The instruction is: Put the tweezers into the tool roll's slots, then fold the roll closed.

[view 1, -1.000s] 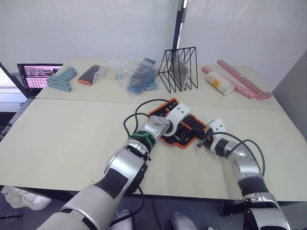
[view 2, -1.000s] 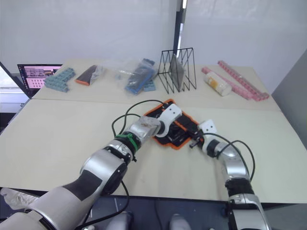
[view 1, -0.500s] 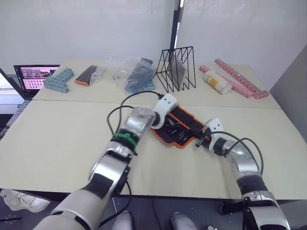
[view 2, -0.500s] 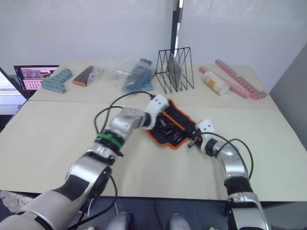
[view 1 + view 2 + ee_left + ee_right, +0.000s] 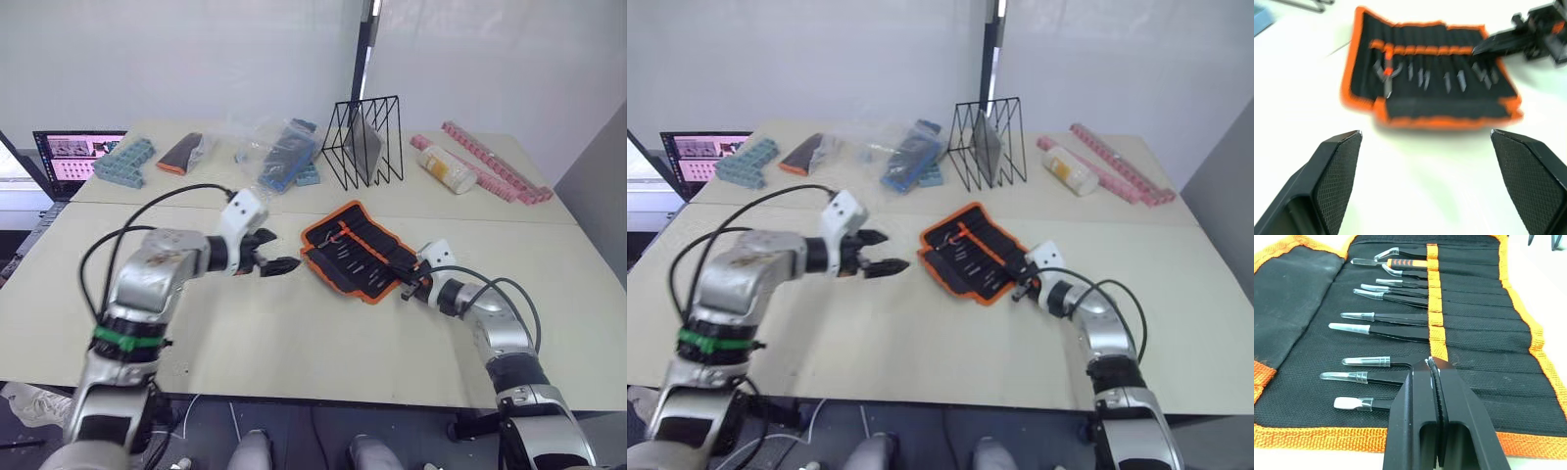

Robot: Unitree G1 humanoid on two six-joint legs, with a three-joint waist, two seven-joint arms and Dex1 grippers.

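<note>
The tool roll [image 5: 358,257] lies unrolled and flat in the middle of the table, black with orange trim. Several black tweezers [image 5: 1400,317] with clear tip caps sit side by side in its slots, along with one orange-handled tool [image 5: 1408,263]. My left gripper [image 5: 284,251] hovers open just left of the roll, apart from it; in the left wrist view its fingers [image 5: 1337,166] frame the roll [image 5: 1430,83]. My right gripper [image 5: 408,286] is shut with nothing in it, its tip resting on the roll's right end over the slots [image 5: 1432,363].
At the back stand a black wire rack [image 5: 364,140], clear plastic bags [image 5: 279,152], a small black-and-orange pouch [image 5: 182,152], blue blocks [image 5: 125,162], a laptop [image 5: 71,157], a bottle [image 5: 449,168] and pink strips [image 5: 495,162]. Black cables loop off both arms.
My left gripper has let go at the roll, opened and pulled back to the left, so the roll now lies uncovered. The right gripper has stayed at the roll's right end.
</note>
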